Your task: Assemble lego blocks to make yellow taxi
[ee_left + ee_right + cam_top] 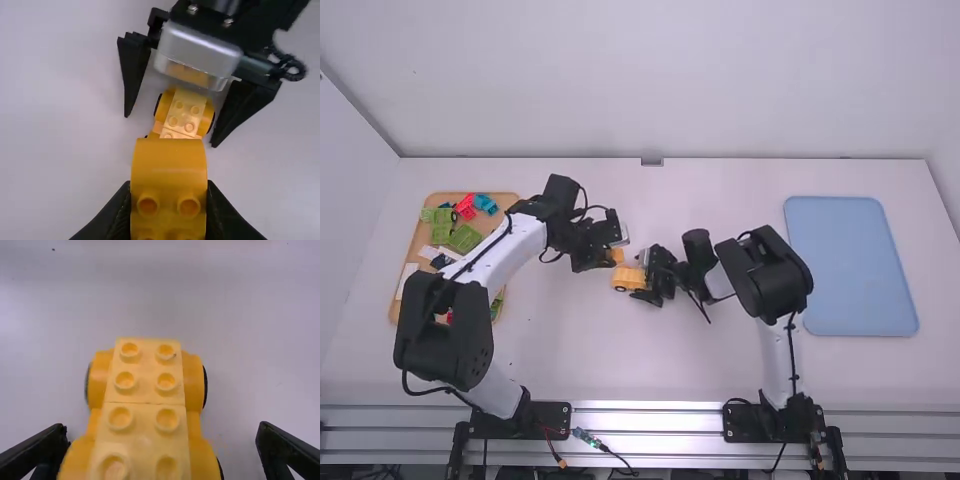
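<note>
Left wrist view: left gripper (169, 192) is clamping your unmounted block (169, 161), open right gripper (171, 128) is flanking the assembled base (184, 111).

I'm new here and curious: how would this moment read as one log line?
left hand: gripping yellow block | right hand: open around yellow car base | green blocks: in tray

From above and behind, my high view looks forward and down across the table (570, 350). Both wrist views look down from close in, sharing the toy car (628, 278): mid-frame in the left one, lower centre and nearer in the right.
</note>
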Tool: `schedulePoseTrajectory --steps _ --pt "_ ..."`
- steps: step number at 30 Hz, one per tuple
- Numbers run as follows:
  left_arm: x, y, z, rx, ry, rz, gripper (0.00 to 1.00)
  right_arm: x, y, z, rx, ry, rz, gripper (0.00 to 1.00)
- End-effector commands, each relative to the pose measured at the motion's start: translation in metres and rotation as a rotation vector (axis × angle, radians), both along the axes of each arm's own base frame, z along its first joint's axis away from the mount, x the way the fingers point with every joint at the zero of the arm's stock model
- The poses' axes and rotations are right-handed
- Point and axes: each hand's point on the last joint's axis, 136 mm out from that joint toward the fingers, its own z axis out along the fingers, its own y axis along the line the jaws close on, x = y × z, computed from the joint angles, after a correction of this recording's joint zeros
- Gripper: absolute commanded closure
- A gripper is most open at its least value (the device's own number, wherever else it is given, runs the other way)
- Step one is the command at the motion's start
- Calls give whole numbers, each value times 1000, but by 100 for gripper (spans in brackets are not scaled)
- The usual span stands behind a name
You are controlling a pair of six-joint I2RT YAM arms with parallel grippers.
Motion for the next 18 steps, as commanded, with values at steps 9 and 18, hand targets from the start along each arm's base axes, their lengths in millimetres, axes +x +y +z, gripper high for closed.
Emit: schedulePoseTrajectory --steps 9,18 --pt "3 1 5 -8 -13 -8 98 1 -1 -7 -6 22 -3 28" --pt "-10 -2 -13 4 -20 -82 98 -11 -11 0 60 43 44 36"
